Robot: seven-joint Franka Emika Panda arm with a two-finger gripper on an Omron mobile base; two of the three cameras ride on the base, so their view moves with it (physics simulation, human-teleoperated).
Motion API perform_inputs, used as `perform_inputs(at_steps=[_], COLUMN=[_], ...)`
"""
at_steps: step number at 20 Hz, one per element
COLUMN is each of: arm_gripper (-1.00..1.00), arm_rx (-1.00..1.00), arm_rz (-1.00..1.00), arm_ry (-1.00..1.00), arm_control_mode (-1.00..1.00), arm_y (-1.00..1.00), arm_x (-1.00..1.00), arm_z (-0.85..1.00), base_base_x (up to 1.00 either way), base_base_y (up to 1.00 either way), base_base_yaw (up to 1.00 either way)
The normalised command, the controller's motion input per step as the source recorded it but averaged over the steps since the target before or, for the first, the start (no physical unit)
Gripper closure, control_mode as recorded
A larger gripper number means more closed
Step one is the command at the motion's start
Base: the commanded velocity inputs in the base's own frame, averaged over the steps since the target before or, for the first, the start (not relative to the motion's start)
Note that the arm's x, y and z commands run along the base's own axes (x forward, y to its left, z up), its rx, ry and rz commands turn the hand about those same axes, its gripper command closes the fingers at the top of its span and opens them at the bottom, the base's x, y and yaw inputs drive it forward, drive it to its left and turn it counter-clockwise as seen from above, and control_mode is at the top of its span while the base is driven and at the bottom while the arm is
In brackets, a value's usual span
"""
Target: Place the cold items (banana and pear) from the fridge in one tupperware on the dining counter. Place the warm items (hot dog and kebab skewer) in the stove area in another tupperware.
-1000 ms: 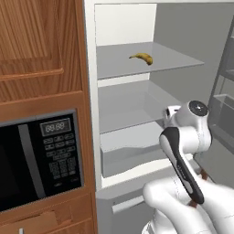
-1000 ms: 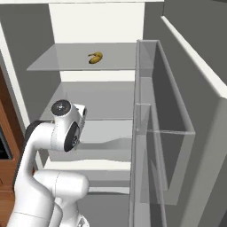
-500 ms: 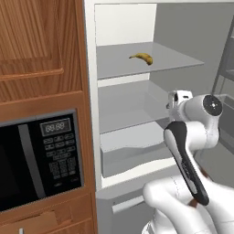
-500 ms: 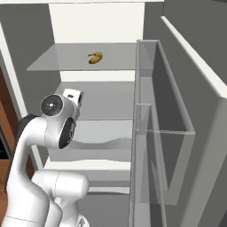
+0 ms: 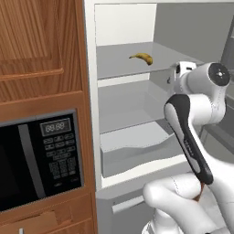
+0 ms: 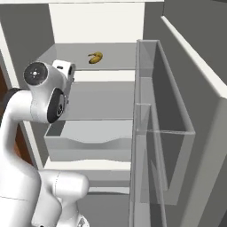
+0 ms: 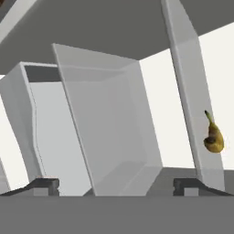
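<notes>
Fridge stands open w/ the banana lying alone on the upper shelf, towards its front; microwave sits in the wood cabinet to the left. Arm is raised in front of the shelves, wrist approx. level w/ the upper shelf's edge. In the hand view the tool is spread wide, nothing betw. its tips, banana at far right, well apart from it.

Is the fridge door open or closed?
Open. The fridge shows its inside shelves, with the banana lying on the top one.
</notes>
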Motion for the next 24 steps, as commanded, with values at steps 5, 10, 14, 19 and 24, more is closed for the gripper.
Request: perform_inputs(at_steps=[5, 10, 14, 19, 24], arm_gripper=[-1.0, -1.0, -1.0, -1.0, -1.0], arm_rx=[0.24, 0.38, 0.44, 0.53, 0.44], arm_rz=[-0.35, -0.53, -0.6, -0.4, -0.08], arm_ry=[-0.23, -0.23, -0.02, 0.0, -0.06], arm_control_mode=[-1.0, -1.0, -1.0, -1.0, -1.0], arm_y=[0.0, -0.05, -0.46, -0.11, 0.24], arm_x=[0.0, 0.0, 0.0, 0.11, 0.33], arm_z=[0.94, 0.63, 0.04, 0.08, 0.13], base_base_x=[0.0, 0.0, 0.0, 0.0, 0.0], base_base_y=[0.0, 0.0, 0.0, 0.0, 0.0], base_base_yaw=[0.0, 0.0, 0.0, 0.0, 0.0])
